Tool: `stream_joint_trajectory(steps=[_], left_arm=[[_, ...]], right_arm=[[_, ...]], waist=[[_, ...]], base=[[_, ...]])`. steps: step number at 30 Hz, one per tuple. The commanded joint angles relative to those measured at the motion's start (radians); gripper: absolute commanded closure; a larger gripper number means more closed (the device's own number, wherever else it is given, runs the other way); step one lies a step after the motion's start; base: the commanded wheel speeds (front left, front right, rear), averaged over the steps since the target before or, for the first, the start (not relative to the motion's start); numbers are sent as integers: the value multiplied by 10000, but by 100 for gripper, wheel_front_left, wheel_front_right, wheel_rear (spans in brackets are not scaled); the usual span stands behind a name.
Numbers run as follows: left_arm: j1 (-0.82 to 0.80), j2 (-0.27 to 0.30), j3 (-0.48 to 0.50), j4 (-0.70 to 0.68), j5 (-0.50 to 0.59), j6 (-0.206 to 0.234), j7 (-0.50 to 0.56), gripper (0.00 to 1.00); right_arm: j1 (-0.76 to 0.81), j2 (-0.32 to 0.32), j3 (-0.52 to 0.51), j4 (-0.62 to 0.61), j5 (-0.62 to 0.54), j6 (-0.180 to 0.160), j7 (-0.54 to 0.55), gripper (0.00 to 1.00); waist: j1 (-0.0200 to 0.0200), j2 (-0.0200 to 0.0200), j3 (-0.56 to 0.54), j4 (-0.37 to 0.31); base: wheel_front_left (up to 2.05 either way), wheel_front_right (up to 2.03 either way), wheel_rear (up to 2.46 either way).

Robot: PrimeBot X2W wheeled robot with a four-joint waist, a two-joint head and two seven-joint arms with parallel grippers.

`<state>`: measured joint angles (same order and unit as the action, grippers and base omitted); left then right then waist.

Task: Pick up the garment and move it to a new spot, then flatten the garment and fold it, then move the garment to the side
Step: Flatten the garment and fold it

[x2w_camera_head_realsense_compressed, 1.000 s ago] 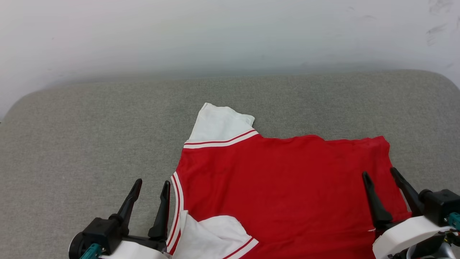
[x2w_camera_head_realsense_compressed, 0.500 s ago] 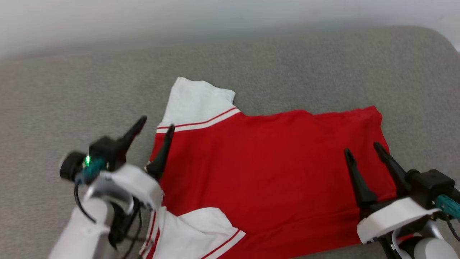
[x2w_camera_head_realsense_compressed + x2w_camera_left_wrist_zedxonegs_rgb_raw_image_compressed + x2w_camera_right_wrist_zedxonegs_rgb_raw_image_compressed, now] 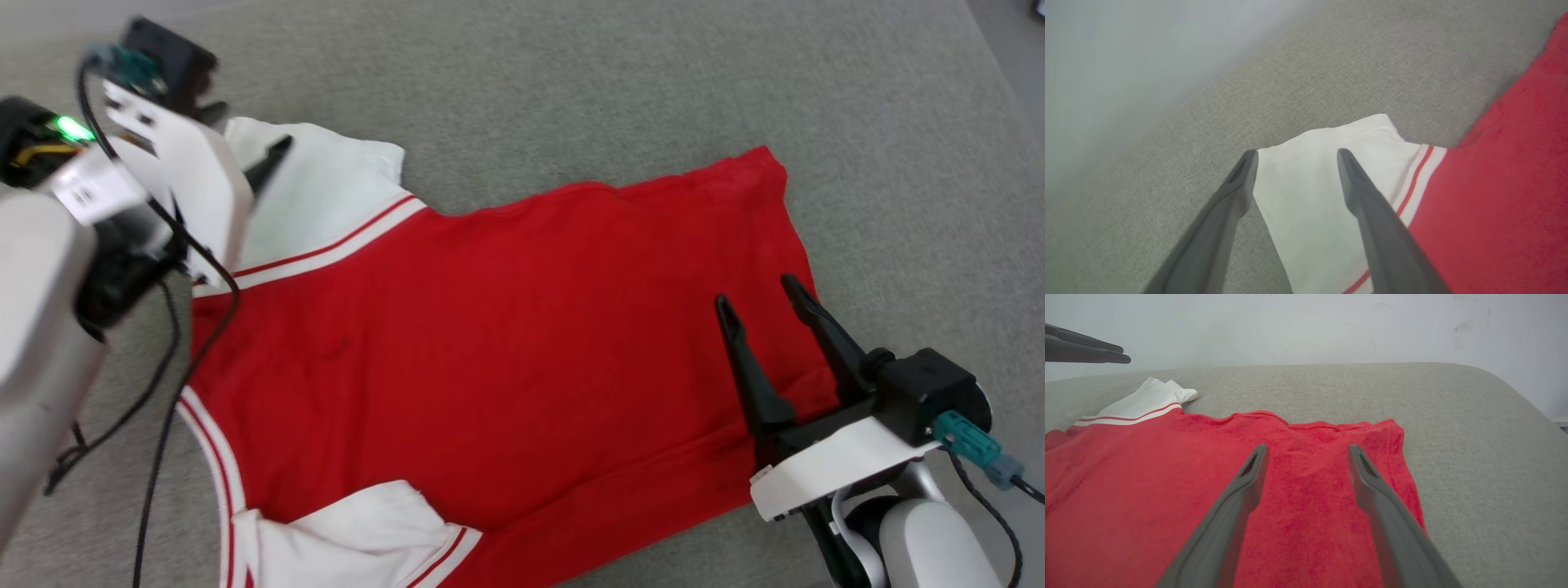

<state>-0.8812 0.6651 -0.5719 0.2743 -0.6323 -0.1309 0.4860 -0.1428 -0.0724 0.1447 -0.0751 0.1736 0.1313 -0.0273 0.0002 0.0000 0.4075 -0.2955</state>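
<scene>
The garment (image 3: 490, 327), a red T-shirt with white sleeves, lies spread flat on the grey cushion, its plain red side up. Its far white sleeve (image 3: 335, 188) points toward the back, and the near sleeve (image 3: 359, 531) is crumpled at the front edge. My left gripper (image 3: 253, 131) hovers open over the far sleeve; in the left wrist view the left gripper (image 3: 1297, 153) straddles that sleeve (image 3: 1306, 196) at its cuff. My right gripper (image 3: 757, 291) stands open above the hem end of the shirt, and the right wrist view shows the right gripper (image 3: 1307, 448) over red cloth (image 3: 1147, 477).
The grey upholstered cushion (image 3: 571, 98) extends beyond the shirt on all sides and curves away at its right edge (image 3: 1515, 400). A pale wall (image 3: 1290, 326) rises behind it. Black cables (image 3: 163, 351) hang from my left arm above the collar side.
The head camera has tilted down and shifted. My left arm has reached forward from beside the collar to above the far sleeve. The right gripper stays over the hem, and both remain open.
</scene>
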Motion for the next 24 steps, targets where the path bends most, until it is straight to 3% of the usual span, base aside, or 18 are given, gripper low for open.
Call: stream_joint_trajectory(steps=[1, 8, 20, 21, 22, 23, 24], left_arm=[[-328, 188, -71, 246, -263, 9, 437, 0], [-1557, 675, -184, 1761, -879, 56, 2339, 0], [-1323, 728, -631, 2844, -963, 101, 3263, 0], [-1265, 675, -664, 2841, -1023, 79, 3231, 25], [-1227, 605, -645, 2846, -1104, 73, 3118, 89], [-1192, 527, -627, 2863, -1179, 66, 3050, 100], [-1180, 481, -618, 2898, -1230, 72, 2990, 100]], right_arm=[[-195, 80, 85, 66, -1, -12, -122, 0], [-459, 176, 427, 419, 101, -12, -420, 0], [-525, 229, 608, 628, 160, -12, -493, 0], [-539, 229, 612, 627, 164, -12, -485, 0], [-549, 232, 613, 621, 166, -12, -479, 0], [-560, 233, 612, 620, 157, -12, -462, 0], [-561, 231, 604, 619, 138, -12, -446, 0]], waist=[[-2, 0, 457, -465], [-2, 0, 793, -920], [-2, 0, 910, -1122], [-2, 0, 921, -1118], [-2, 0, 930, -1110], [-2, 0, 933, -1099], [-2, 0, 933, -1085]], base=[[0, 0, 0], [0, 0, 0], [0, 0, 0], [0, 0, 0], [0, 0, 0], [0, 0, 0], [0, 0, 0]])
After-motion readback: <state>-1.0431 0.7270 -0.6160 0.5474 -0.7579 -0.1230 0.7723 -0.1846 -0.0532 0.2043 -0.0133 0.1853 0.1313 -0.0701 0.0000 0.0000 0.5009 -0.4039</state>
